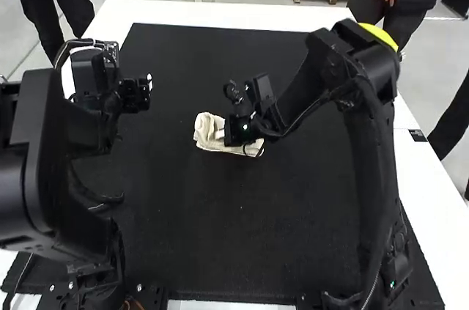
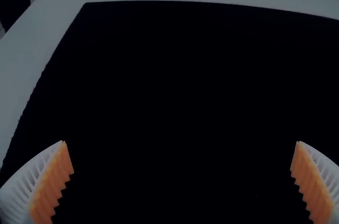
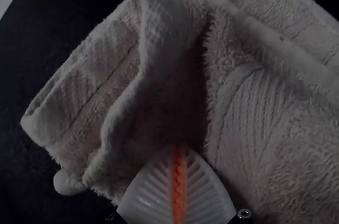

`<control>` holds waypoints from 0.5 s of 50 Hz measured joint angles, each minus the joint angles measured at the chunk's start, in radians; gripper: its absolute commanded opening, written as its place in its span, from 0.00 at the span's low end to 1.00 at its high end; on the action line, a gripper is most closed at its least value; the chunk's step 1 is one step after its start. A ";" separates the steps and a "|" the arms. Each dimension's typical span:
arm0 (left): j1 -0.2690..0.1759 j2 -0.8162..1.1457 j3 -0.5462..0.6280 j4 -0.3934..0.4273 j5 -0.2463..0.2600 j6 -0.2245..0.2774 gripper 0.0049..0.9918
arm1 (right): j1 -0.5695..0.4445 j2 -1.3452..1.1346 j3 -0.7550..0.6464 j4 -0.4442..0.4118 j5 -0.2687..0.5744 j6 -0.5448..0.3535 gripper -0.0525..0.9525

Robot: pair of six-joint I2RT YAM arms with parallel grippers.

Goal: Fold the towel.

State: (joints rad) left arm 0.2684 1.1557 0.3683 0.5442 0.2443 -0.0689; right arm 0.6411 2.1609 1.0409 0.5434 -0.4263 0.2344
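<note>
Found in the high view: one cream towel (image 1: 205, 134), on the black mat (image 1: 212, 229) laid over the white table (image 1: 220, 15), around the middle of the mat's width. Noted as a small, bunched bundle with uneven folds, not lying flat. Observed in the right wrist view: ribbed bands, fuzzy pile, a raised loose fold and a deep crease between raised parts of the cloth.

Located the right tool (image 1: 221, 134) over the towel, partly covering it. Recorded as clenched in its wrist view, with orange pads (image 3: 179, 187) meeting face to face and tips at the crease. Unable to confirm any cloth between them.

Located the left tool (image 1: 149, 82) above the mat, well apart from the towel. Recorded as released and empty in its wrist view, with ribbed white fingers (image 2: 26, 181) spread wide and nothing between them but a view of the dark mat beyond.
</note>
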 measured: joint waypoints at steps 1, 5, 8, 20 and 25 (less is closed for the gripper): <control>0.000 -0.005 0.000 -0.002 0.000 0.000 0.97 | 0.003 0.005 0.000 0.005 0.003 -0.001 0.02; 0.000 -0.025 0.000 -0.014 0.004 0.000 0.97 | 0.010 0.023 0.000 0.031 0.011 -0.004 0.02; 0.000 -0.039 0.000 -0.021 0.007 0.000 0.97 | 0.010 0.025 0.000 0.035 0.011 -0.007 0.02; 0.000 -0.064 0.000 -0.045 0.014 -0.001 0.97 | -0.001 -0.046 -0.013 0.000 0.005 0.024 0.03; 0.000 -0.069 0.000 -0.051 0.015 -0.004 0.97 | -0.013 -0.125 -0.015 -0.034 -0.001 0.044 0.02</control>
State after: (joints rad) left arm 0.2684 1.0866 0.3683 0.4934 0.2592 -0.0731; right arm 0.6285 2.0357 1.0260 0.5095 -0.4274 0.2783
